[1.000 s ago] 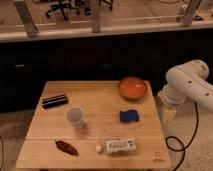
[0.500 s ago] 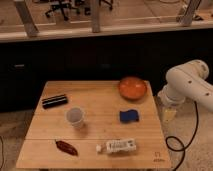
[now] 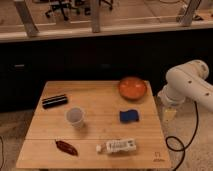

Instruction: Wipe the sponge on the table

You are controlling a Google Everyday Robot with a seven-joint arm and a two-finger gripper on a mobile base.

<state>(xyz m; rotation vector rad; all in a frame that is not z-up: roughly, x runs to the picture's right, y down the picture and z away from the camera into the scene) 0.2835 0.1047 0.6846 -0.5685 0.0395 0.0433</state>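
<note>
Spots sponge (image 3: 129,116) lying loose at 3 o'clock on worktop (image 3: 100,100), places pincer (image 3: 170,114) off that 3 o'clock edge, apart from sponge, cannot tell pincer's width, fits both approach-to-grasp and after-wipe stage, so names no next move.

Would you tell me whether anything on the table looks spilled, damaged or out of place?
Nothing stands out: the sponge lies flat on the table; the pincer hangs off the table's edge beside the bowl.

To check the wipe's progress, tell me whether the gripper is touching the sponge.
Apart. The camera view shows the gripper beyond the right edge of the table, with bare wood between it and the sponge.
</note>
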